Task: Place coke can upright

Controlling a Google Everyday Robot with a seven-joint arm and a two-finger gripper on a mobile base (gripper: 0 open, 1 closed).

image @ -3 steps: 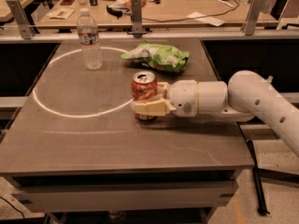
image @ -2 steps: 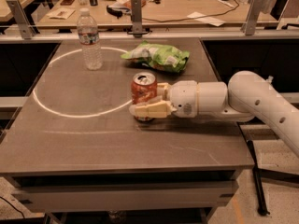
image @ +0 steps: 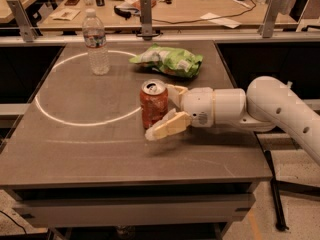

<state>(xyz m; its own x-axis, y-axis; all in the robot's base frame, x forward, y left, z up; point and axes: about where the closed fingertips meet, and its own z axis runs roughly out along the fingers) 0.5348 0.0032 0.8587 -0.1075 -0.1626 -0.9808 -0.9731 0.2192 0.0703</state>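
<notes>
The coke can (image: 152,103), orange-red with a silver top, stands upright on the grey table (image: 90,144), at the right edge of a white circle marked on the tabletop. My gripper (image: 161,112) reaches in from the right at the can's height, with the white arm behind it. Its fingers straddle the can: the near cream finger (image: 169,126) is spread a little away from the can's lower front. The far finger (image: 177,91) shows just behind the can's right side. The gripper looks open around the can.
A clear plastic water bottle (image: 95,43) stands at the back left inside the circle. A green snack bag (image: 170,60) lies behind the can. A wooden desk with clutter (image: 190,4) stands beyond the table's far edge.
The near finger has swung out toward the front, away from the can. The can stays upright in the same place.
</notes>
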